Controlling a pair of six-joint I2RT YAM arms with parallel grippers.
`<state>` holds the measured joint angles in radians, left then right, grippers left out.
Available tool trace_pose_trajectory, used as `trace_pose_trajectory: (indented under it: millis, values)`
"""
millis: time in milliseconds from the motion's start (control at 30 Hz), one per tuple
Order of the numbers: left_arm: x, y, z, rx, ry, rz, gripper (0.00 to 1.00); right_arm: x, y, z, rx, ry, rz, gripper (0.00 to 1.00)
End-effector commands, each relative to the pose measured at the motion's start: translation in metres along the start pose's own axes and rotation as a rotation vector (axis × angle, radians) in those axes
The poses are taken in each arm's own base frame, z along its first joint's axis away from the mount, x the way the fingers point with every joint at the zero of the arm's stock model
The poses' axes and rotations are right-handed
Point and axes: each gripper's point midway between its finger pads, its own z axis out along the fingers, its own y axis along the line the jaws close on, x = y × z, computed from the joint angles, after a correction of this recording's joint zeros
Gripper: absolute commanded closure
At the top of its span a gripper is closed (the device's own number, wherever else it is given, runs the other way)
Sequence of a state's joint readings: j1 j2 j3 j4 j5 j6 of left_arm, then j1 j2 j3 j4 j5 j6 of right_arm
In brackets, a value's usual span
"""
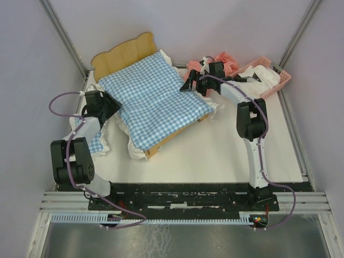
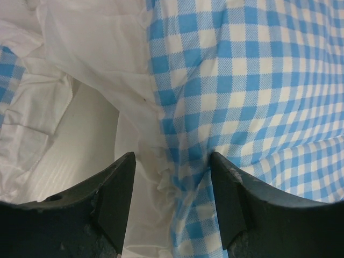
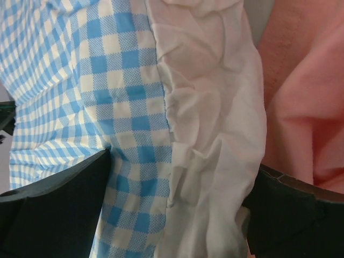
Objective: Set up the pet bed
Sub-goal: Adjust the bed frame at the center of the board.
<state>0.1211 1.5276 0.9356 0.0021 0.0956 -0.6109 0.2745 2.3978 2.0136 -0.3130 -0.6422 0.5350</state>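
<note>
The pet bed (image 1: 122, 52) stands at the back left, its wavy wooden headboard toward the rear wall. A blue-and-white checked cushion (image 1: 153, 99) with a white frill lies along it and overhangs the sides. My left gripper (image 1: 109, 107) is at the cushion's left edge. In the left wrist view the left gripper (image 2: 172, 161) stands open, with the cushion's seam (image 2: 177, 177) loose between its fingers. My right gripper (image 1: 192, 81) is at the cushion's right edge. The right wrist view shows the right gripper (image 3: 183, 166) wide open around the checked edge and frill (image 3: 209, 134).
A pink plastic basket (image 1: 280, 80) holding white cloth sits at the back right, with a pink cloth (image 1: 224, 59) beside it. A second small checked piece (image 1: 97, 142) lies under my left arm. White tabletop (image 1: 215, 156) stretches in front of the bed.
</note>
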Motion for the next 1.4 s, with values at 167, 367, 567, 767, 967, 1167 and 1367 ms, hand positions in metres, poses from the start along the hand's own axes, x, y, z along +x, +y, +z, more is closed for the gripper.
trace_pose_trajectory:
  millis: [167,367,567,767,967,1167,1367]
  values:
    - [0.011,0.003,0.013,0.003,0.046,0.017,0.42,-0.011,0.103,-0.011,-0.395,-0.019,-0.008,0.33]
    - [0.022,0.007,0.02,-0.004,0.091,0.019,0.47,-0.016,0.151,-0.045,-0.461,-0.079,-0.089,0.48]
    - [0.031,0.0,0.018,0.04,0.144,0.022,0.51,0.009,0.18,-0.05,-0.483,-0.051,-0.12,0.52]
    - [0.026,0.0,0.009,0.027,0.158,0.092,0.54,0.04,0.175,-0.045,-0.393,-0.052,-0.146,0.45]
    - [0.026,0.004,0.009,0.011,0.163,0.128,0.54,0.007,0.11,-0.069,0.082,-0.177,-0.23,0.16]
    - [0.028,0.014,0.013,-0.021,0.171,0.146,0.54,-0.01,0.077,-0.074,0.137,-0.189,-0.126,0.01]
    - [0.03,0.015,0.016,-0.024,0.179,0.145,0.54,-0.002,0.053,-0.044,0.051,-0.09,-0.016,0.02]
